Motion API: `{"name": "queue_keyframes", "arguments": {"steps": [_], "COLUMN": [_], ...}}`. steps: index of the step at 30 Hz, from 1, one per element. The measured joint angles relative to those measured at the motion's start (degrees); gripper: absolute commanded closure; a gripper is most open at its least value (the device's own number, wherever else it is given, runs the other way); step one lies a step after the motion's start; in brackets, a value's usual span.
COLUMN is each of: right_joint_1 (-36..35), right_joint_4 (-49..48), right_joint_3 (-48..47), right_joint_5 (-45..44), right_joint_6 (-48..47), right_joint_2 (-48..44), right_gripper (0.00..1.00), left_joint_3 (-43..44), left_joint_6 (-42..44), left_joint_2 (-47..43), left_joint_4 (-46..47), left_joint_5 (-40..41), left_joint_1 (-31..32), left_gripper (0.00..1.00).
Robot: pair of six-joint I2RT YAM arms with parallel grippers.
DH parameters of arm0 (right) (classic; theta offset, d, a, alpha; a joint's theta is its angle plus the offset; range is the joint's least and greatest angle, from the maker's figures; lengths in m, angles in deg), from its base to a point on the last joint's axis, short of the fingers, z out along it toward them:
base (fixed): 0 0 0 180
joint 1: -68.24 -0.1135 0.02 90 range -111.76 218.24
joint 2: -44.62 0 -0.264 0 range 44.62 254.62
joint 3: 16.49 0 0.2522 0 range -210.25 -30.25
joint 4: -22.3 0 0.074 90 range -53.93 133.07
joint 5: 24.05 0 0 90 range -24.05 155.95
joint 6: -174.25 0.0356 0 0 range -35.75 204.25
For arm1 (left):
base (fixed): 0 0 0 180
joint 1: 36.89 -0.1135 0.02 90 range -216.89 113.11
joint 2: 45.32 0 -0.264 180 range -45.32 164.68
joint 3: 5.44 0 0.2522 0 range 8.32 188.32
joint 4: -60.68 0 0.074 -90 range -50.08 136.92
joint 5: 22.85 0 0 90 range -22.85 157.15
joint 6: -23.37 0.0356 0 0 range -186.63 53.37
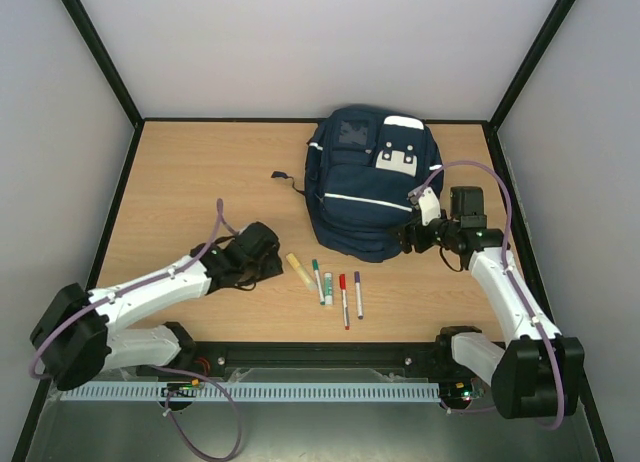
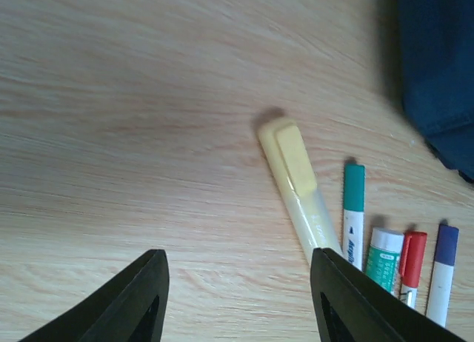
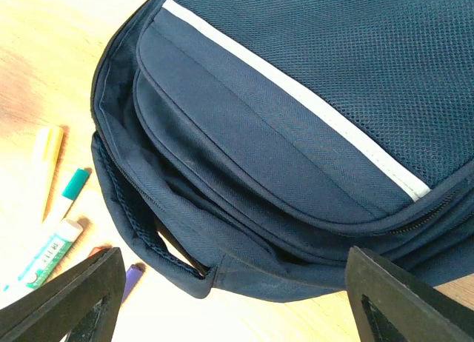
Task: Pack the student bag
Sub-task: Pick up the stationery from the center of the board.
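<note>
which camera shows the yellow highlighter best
The left wrist view: the yellow highlighter lies large mid-frame, cap and clip clear. The top external view shows it whole but tiny; the right wrist view catches it small and blurred at the left edge.

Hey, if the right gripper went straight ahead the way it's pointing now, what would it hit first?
Most likely the student bag: its zipped front pocket fills the wrist view ahead of the right gripper, between its open fingers. How near it is, I can't tell.
</note>
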Motion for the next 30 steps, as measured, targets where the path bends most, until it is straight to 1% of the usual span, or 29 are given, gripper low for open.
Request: {"name": "queue_keyframes", "arguments": {"steps": [3,6,11,18,26,30], "right_joint_1": [0.00,0.00,0.00,0.00,0.00,0.00], "right_joint_4": [0.02,0.02,0.22,0.26,0.68,1.05], "right_joint_3": [0.52,0.57,0.57,0.57,0.59,0.59], "right_joint_5": [0.11,0.37,0.63,0.72,1.11,1.29], "right_joint_6": [-0.52,-0.90,-1.29,-2.16,-2.43,-2.60], "right_joint_2": [-1.03,-1.33,-1.33,-1.75,-2.23,-2.23], "right_gripper": [0.19,0.19,0.18,0.18,0.18,0.18], "left_joint_3": [1.22,3.13,9.44,17.05,19.96,20.17], "left_joint_6": [-2.95,-4.83,-6.40,-6.54,-6.58,-6.29], "left_joint_2": [3.34,7.21,15.41,24.61,31.91,32.74], "left_joint_4": [1.16,1.64,1.40,1.22,-1.14,-2.56], "left_joint_5": [0.24,0.59,1.27,1.09,0.15,0.22], "left_joint_1": [3.39,5.49,7.85,9.49,9.64,9.64], "left_gripper": [0.46,0.46,0.46,0.47,0.51,0.53]}}
